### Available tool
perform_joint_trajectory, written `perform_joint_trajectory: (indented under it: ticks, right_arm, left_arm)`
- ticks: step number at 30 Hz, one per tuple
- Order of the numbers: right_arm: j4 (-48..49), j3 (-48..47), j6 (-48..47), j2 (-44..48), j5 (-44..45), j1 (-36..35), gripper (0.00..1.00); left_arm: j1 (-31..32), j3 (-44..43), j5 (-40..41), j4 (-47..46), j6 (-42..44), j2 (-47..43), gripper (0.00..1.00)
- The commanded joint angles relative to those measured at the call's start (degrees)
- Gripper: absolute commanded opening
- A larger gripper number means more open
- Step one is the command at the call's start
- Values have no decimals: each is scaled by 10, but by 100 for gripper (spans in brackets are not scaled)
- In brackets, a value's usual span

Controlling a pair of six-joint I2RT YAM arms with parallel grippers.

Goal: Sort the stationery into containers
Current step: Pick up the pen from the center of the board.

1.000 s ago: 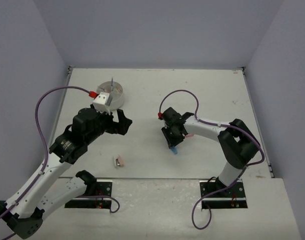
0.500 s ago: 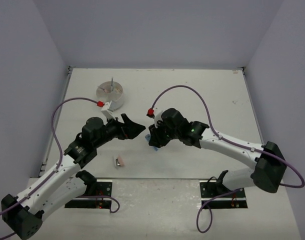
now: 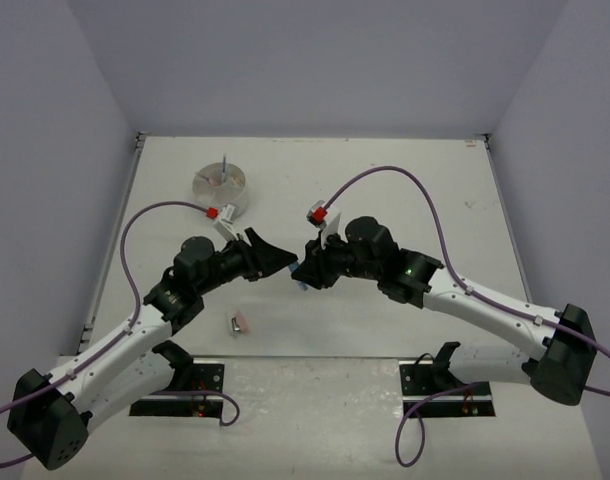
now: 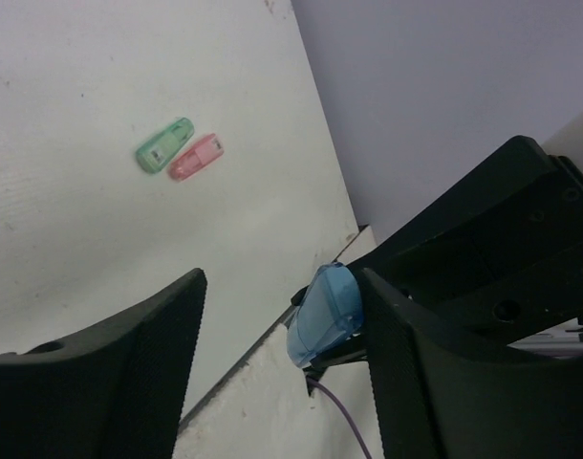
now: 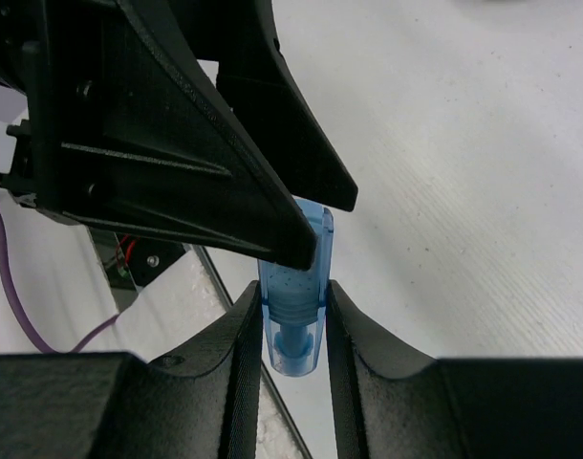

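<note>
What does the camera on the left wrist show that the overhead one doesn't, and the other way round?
Only the left wrist view: a green capsule-shaped piece and a pink capsule-shaped piece lying side by side on the table. Only the overhead view: the round white divided dish and small grey and pink erasers near the left arm's base. Both: the left gripper open around the blue capsule-shaped piece that the right gripper pinches, though from above that piece is just a blue sliver.
</note>
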State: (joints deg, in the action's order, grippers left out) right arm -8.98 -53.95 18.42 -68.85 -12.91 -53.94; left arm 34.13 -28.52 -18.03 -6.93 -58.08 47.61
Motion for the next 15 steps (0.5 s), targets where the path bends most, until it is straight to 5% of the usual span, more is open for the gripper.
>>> perform_joint_trajectory:
  ticks: [1,6,10,13,15]
  right_arm:
    - [37,3,10,22,4,0,0]
    - [33,-8,10,18,19,0,0]
    - [32,-14,7,11,26,0,3]
    - [35,-9,9,16,43,0,37]
    - [34,-2,15,22,73,0,78]
  left_arm:
    - [-2,6,-27,-68,-23,10,56]
    - [-1,4,-56,-98,-29,27,5]
    - [-1,-10,-60,-89,-10,28,0]
    - [-1,-32,-42,-59,17,27,0]
    - [-2,-64,-9,-21,54,30,0]
